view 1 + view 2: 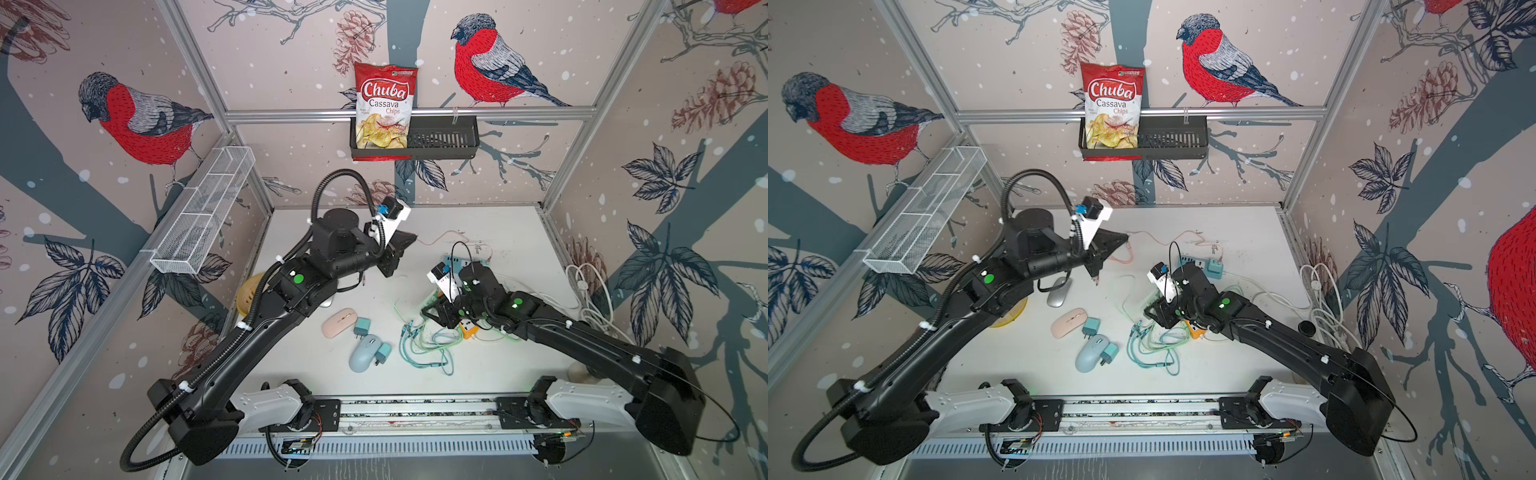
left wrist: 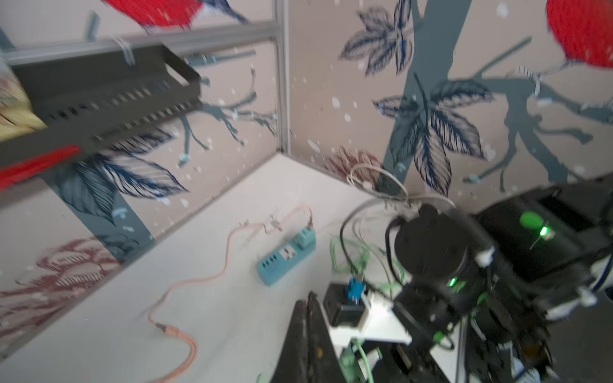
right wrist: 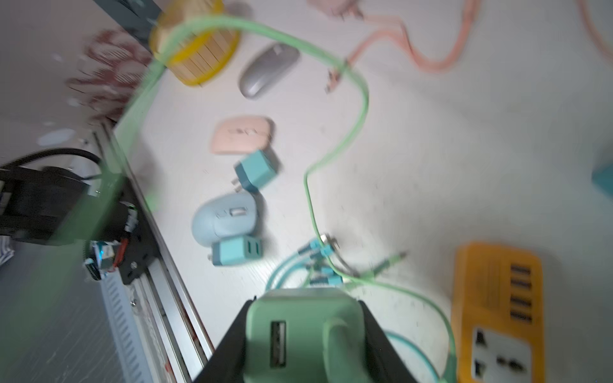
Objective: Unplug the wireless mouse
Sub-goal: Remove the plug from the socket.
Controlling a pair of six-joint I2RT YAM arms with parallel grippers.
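Bullfinch wallpaper closes in a white tabletop [image 1: 478, 374]; read the clock from the top views, with 12 at the back wall. At 12, a Chuba chips bag [image 1: 385, 106] stands in a black basket [image 1: 442, 139] hung on the rail.

Your left gripper [image 1: 409, 241] is raised above the table towards 11. Its fingers [image 2: 310, 318] are pressed together with nothing between them.

Your right gripper [image 3: 303, 305] sits near 3 of centre and pinches a green charger [image 3: 298, 345]. A green cable [image 3: 361, 96] is plugged into that charger and loops away over the table.

You have three mice on the table:
- The grey mouse [image 1: 1057, 291] lies at 9, partly under the left arm. The loose end of a pink cable [image 3: 428, 63] lies near it, not touching.
- The pink mouse [image 1: 338, 322] lies at 8.
- The pale blue mouse [image 1: 363, 353] lies at 7.

One teal plug brick [image 1: 361, 326] sits between the pink and pale blue mice. Another teal plug brick [image 1: 383, 352] touches the pale blue mouse.

An orange power strip [image 3: 497, 315] lies at 4, and a blue power strip [image 2: 287, 262] at 1. Teal cables [image 1: 419, 353] tangle at 5.
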